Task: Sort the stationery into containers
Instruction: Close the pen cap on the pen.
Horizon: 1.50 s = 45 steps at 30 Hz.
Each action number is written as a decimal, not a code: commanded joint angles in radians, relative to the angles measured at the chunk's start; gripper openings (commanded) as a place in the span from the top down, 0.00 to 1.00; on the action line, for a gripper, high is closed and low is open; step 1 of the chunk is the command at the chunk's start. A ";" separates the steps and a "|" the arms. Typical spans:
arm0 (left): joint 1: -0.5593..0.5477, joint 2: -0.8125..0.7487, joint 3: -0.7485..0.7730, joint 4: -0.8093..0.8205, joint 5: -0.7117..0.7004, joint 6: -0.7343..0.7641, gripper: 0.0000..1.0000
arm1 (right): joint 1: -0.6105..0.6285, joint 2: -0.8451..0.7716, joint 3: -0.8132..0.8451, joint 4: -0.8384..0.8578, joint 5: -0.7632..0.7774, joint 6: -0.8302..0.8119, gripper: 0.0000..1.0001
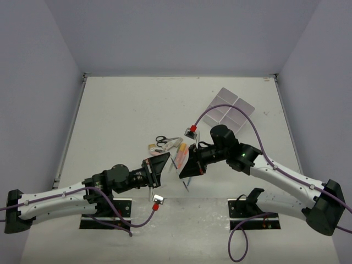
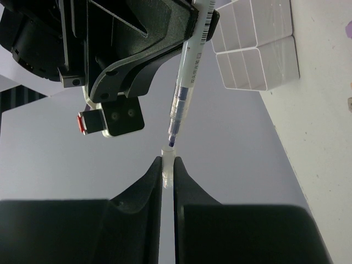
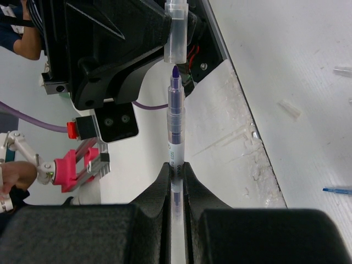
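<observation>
My right gripper [image 3: 176, 168] is shut on the barrel of an uncapped purple marker [image 3: 176, 126]. Its tip points at a clear cap [image 3: 177, 33] pinched in my left gripper [image 2: 168, 162]. In the left wrist view the purple marker [image 2: 187, 82] comes down to the clear cap's [image 2: 168, 165] mouth; I cannot tell whether they touch. From above, the left gripper [image 1: 159, 168] and right gripper [image 1: 184, 159] face each other near the table's front middle. The white four-compartment container [image 1: 231, 108] lies at the back right. Black-handled scissors [image 1: 161, 140] and a few markers [image 1: 173, 144] lie just behind the grippers.
A thin pen [image 1: 187, 184] lies on the table below the right gripper. The right wrist view shows a blue pen [image 3: 336, 190] and a small clear piece [image 3: 290, 108] on the white tabletop. Grey walls enclose the table on three sides.
</observation>
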 commanded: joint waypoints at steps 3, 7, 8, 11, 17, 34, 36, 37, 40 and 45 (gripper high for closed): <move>-0.001 -0.006 -0.002 0.031 0.004 -0.014 1.00 | 0.003 -0.017 0.053 0.001 -0.001 -0.022 1.00; -0.002 -0.010 -0.004 0.029 0.010 -0.012 1.00 | 0.003 -0.015 0.060 -0.003 0.001 -0.022 1.00; -0.002 -0.010 -0.004 0.026 0.012 -0.012 1.00 | 0.003 -0.014 0.061 -0.004 0.002 -0.022 1.00; -0.002 -0.010 -0.006 0.015 0.015 -0.009 1.00 | 0.002 -0.012 0.065 -0.007 0.006 -0.023 1.00; -0.002 -0.014 -0.009 0.013 0.013 -0.014 1.00 | 0.002 -0.016 0.071 -0.009 0.004 -0.022 1.00; -0.002 0.021 0.061 -0.186 0.084 0.040 1.00 | -0.004 0.016 0.107 -0.067 0.013 -0.072 1.00; -0.002 0.028 0.078 -0.210 0.112 0.044 1.00 | -0.006 0.013 0.111 -0.082 0.017 -0.083 1.00; -0.002 0.033 0.085 -0.225 0.119 0.048 1.00 | -0.007 0.010 0.112 -0.087 0.020 -0.088 1.00; -0.002 0.047 0.100 -0.236 0.135 0.056 1.00 | -0.011 0.002 0.107 -0.090 0.033 -0.096 1.00; -0.002 0.068 0.107 -0.236 0.143 0.079 1.00 | -0.015 0.004 0.106 -0.090 0.043 -0.102 1.00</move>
